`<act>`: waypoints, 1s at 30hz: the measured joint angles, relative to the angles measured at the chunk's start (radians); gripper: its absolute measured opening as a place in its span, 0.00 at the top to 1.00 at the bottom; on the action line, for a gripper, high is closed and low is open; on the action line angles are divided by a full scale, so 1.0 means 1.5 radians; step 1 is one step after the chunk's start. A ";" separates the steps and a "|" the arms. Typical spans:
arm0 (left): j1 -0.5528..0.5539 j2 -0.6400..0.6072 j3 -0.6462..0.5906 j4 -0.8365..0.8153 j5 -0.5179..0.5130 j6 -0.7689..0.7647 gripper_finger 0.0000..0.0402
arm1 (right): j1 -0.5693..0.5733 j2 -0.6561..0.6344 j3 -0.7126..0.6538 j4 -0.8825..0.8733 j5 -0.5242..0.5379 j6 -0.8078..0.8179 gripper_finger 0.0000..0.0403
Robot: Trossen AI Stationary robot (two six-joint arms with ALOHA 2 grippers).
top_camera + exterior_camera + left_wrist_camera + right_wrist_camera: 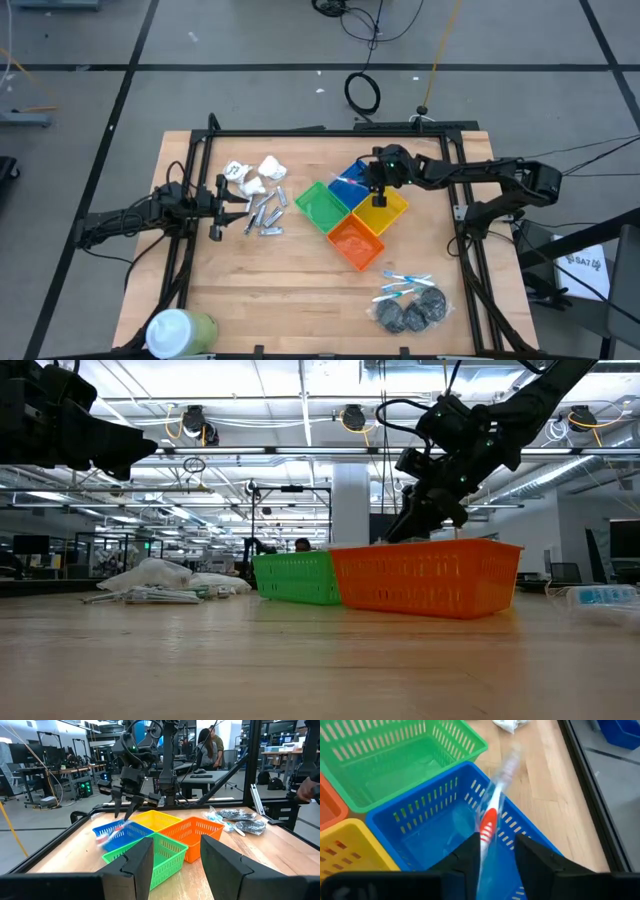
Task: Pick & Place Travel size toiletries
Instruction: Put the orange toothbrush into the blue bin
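Here the right gripper point(374, 196) hangs over the blue bin point(465, 825), fingers spread either side of a thin red-and-white stick point(492, 817) that is blurred and tilted above the bin. The left gripper point(222, 207), fingers spread and empty, waits beside the silver metal pieces point(264, 214) and white packets point(255, 175). More sticks point(405, 284) and dark wads point(412, 313) lie near the tabletop point(290, 290) corner.

Four bins point(350, 212) crowd the worktop point(290, 290) centre, touching one another. Bare wood lies open in front of them, between the bottle point(180, 331) and the wads point(410, 314). Metal pieces point(263, 214) block the left side.
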 joint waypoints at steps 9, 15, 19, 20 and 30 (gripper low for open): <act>0.000 0.000 0.000 0.000 0.000 0.000 0.60 | 0.013 0.000 0.000 0.011 0.002 0.026 0.57; 0.000 0.000 0.000 0.000 0.000 0.000 0.60 | 0.042 0.000 0.000 -0.002 -0.033 0.083 0.57; 0.000 0.000 0.000 0.000 0.000 0.000 0.60 | 0.069 0.000 0.000 -0.044 -0.103 0.111 0.59; 0.000 0.000 0.000 0.000 0.000 0.000 0.60 | 0.074 0.000 0.000 -0.055 -0.104 0.114 0.59; 0.000 0.000 0.000 0.000 0.000 0.000 0.60 | 0.083 0.000 0.000 -0.111 0.173 0.093 0.61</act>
